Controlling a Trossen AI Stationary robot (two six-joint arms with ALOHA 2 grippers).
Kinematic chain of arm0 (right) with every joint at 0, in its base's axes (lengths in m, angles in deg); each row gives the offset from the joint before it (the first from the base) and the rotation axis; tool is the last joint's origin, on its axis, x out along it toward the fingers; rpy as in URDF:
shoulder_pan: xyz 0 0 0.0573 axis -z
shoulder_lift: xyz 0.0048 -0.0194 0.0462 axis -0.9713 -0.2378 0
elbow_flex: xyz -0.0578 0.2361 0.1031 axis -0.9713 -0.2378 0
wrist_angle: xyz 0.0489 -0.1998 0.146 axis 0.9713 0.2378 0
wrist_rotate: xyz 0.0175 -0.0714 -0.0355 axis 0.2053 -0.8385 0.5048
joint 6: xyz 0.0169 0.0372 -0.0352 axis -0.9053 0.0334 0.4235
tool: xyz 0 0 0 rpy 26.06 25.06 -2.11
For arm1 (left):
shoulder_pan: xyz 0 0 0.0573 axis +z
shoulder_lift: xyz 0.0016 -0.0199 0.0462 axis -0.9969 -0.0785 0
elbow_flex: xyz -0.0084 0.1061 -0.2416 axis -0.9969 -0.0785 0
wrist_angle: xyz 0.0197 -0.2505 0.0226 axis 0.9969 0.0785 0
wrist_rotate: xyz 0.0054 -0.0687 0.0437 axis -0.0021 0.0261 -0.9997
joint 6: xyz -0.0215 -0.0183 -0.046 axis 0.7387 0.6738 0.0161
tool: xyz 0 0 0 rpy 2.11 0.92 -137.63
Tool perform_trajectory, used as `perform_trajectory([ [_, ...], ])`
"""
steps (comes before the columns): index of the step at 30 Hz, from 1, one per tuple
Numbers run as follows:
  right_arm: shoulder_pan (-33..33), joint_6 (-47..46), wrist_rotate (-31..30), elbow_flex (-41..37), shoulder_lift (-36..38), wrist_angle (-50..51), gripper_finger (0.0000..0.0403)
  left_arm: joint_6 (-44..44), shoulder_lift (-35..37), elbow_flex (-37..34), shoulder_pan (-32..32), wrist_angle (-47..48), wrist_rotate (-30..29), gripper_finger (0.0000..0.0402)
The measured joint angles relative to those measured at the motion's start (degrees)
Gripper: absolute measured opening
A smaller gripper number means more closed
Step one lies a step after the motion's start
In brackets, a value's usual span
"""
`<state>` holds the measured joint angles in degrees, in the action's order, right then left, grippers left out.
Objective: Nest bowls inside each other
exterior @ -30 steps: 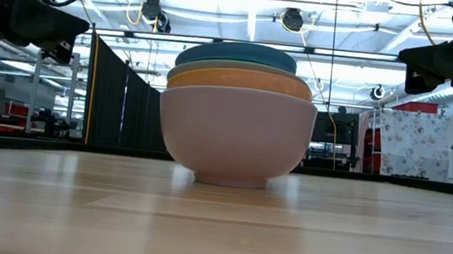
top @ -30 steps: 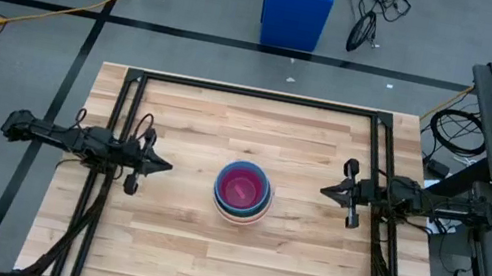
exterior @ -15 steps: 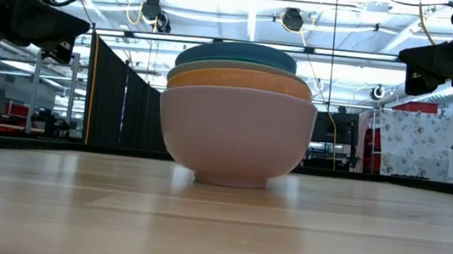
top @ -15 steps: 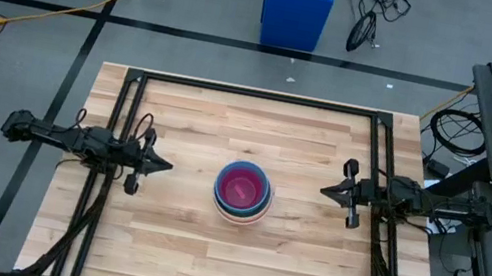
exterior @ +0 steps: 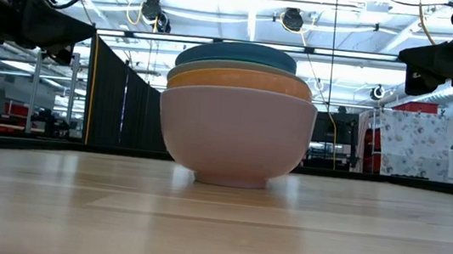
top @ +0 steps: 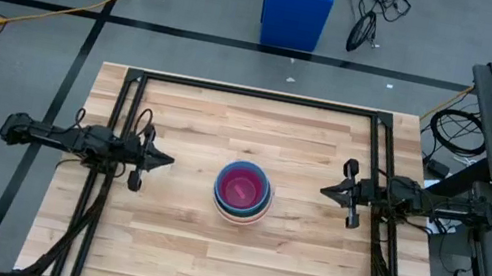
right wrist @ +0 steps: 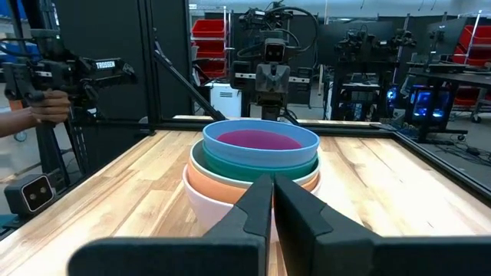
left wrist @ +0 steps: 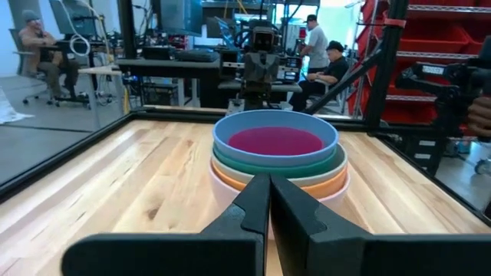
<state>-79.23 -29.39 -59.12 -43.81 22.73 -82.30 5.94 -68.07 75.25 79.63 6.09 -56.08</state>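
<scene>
The bowls [top: 243, 191] stand nested in one stack at the table's middle. The pale outermost bowl [exterior: 234, 136] rests on the wood by its base. Inside it sit an orange bowl [exterior: 240, 81], a teal one [left wrist: 276, 166], a blue one [right wrist: 261, 144] and, innermost, a magenta one [left wrist: 275, 140]. My left gripper [top: 169, 158] hovers shut at the table's left, pointing level at the stack and well short of it. My right gripper [top: 323, 190] hovers shut at the table's right, also pointing level at the stack. Neither touches anything.
A black frame [top: 254, 94] runs along the table's far edge and down both sides. A tall blue bin [top: 297, 5] stands on the floor beyond the far edge. People [left wrist: 322, 57] sit in the room behind, and a hand [right wrist: 46, 103] holds a black robot-arm-like control handle.
</scene>
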Motion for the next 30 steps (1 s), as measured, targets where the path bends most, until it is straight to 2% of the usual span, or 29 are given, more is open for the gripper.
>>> perform_trajectory([
  [30,0.0,0.0,0.0,0.0,0.0,0.0,0.0000,0.0,0.0,0.0,0.0,0.1,0.7,0.0000],
])
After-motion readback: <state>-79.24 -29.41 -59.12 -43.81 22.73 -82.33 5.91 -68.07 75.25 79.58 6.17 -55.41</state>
